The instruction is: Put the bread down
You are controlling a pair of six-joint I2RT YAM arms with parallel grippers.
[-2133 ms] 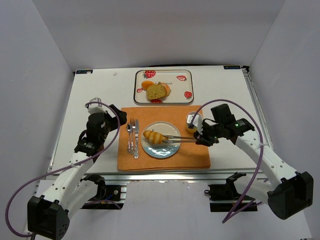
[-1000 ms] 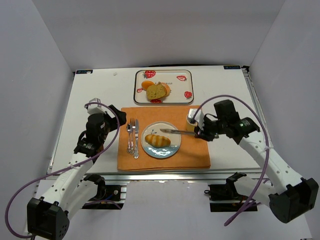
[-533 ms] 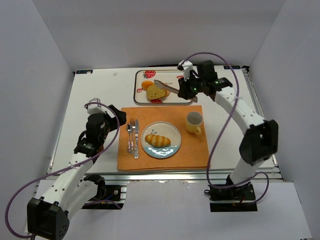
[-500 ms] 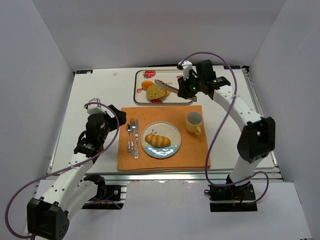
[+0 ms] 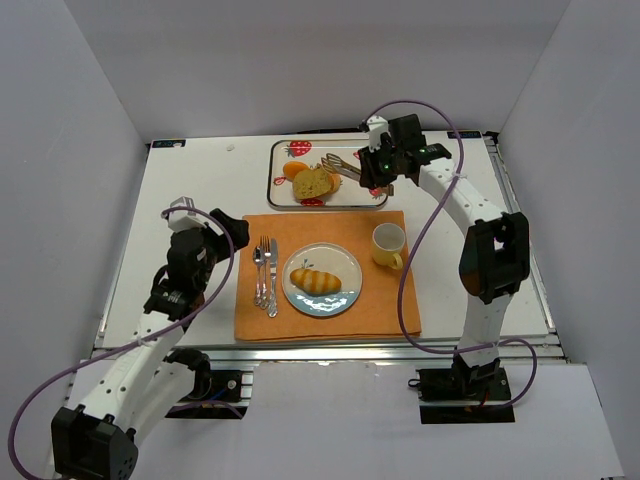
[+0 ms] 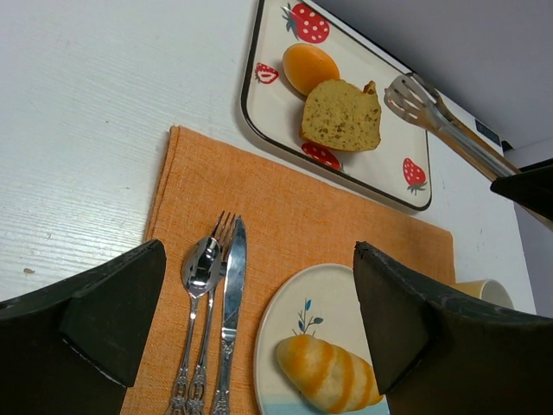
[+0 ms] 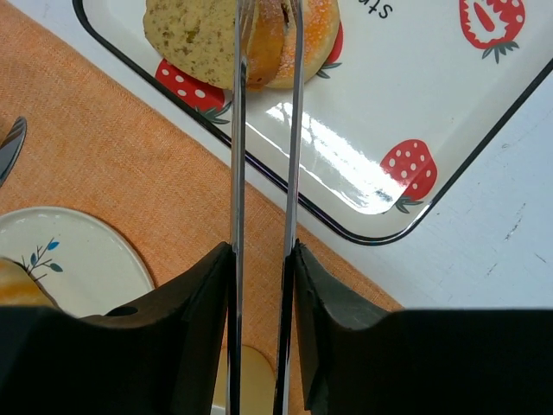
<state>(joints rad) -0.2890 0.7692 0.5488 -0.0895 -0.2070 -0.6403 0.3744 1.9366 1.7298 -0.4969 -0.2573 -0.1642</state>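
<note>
At the far edge of the counter, right fingers (image 7: pixel 194 328) now pinch the tongs (image 5: pixel 343 166) over the tray (image 5: pixel 350 195) | a moment ago they were at the plate (image 5: pixel 346 292) | bread roll (image 5: pixel 314 279) lies on that plate, mid counter, let go | left fingers (image 6: pixel 112 311) spread, holding nothing | bread looks placed

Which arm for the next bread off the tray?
Right. The right gripper holds the metal tongs with tips near the brown bread slice on the strawberry-print tray. The left gripper is open, beside the orange placemat.
</note>
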